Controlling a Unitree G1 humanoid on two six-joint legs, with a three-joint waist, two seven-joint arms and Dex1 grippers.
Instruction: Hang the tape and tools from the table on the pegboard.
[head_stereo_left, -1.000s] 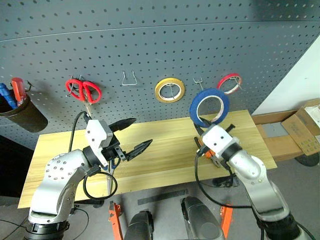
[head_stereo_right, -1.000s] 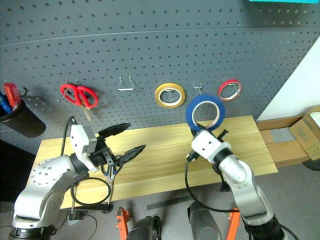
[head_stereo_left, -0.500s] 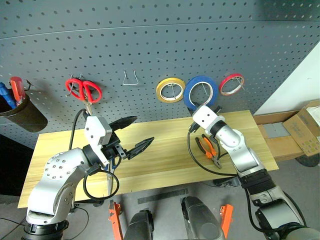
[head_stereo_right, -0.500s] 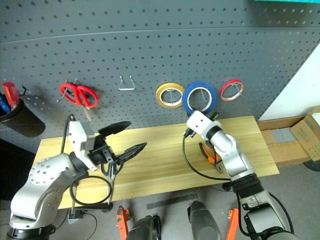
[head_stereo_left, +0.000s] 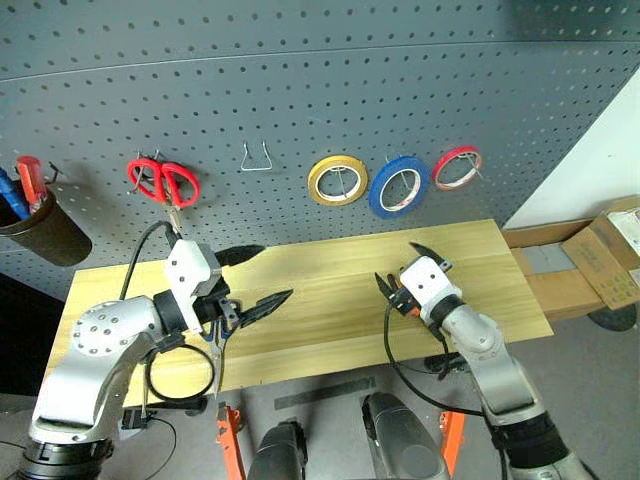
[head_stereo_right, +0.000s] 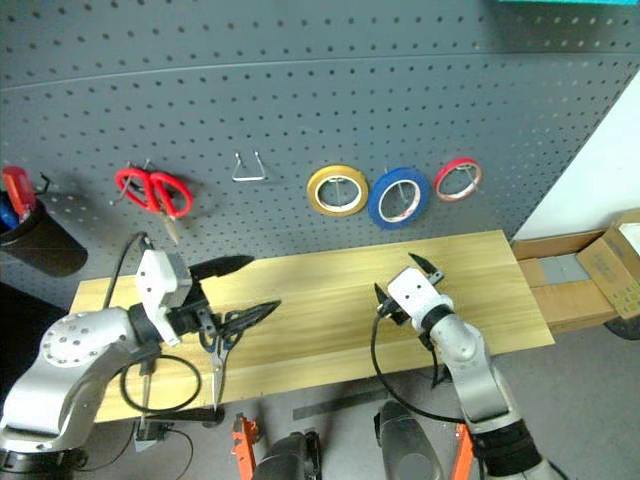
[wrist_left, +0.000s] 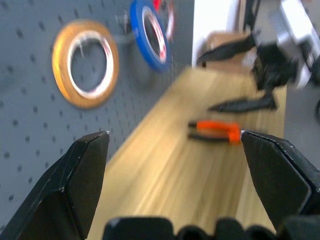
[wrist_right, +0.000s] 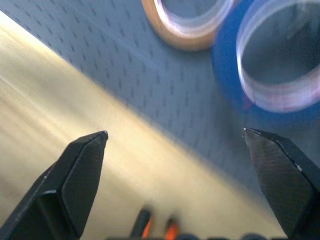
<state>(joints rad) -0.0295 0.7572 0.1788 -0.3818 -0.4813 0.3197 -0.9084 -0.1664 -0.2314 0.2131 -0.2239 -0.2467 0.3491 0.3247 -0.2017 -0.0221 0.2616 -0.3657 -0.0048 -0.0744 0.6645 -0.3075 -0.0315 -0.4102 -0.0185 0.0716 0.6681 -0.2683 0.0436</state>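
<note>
Pegboard (head_stereo_left: 330, 90): dark grey, perforated, behind the counter (head_stereo_left: 330, 300) of light wood. Hung on it, from the robot's left to right: red scissors (head_stereo_left: 164, 183), 1 bare wire hook (head_stereo_left: 257, 158), yellow tape (head_stereo_left: 338, 179), blue tape (head_stereo_left: 399, 187), red tape (head_stereo_left: 458, 167). The blue tape sat on its hook between the yellow and red rolls, just beside each, free of both grippers. A dark cup (head_stereo_left: 45, 232) holding red and blue handles hung at the board's far left. Pliers (wrist_left: 215, 131): orange-and-black handles, lying flat on the counter toward its right end, seen in the left wrist view just beside the right gripper; in the head views mostly hidden behind that gripper. Dark-handled scissors (head_stereo_right: 215, 350): on the counter's front edge below the left gripper, blades pointing toward the robot; whether they touched the gripper could not be told. Screwdriver (head_stereo_right: 146, 382): 1 slim shaft visible at the front edge at the counter's left, largely hidden by the left arm. Left gripper (head_stereo_left: 252, 280): above the counter's left half, fingers spread wide, holding nothing. Right gripper (head_stereo_left: 405, 268): low over the counter's right half, below the blue tape and well apart from it, fingers spread wide, holding nothing. Cardboard boxes (head_stereo_left: 605, 255) stood on the floor beyond the counter's right end.
</note>
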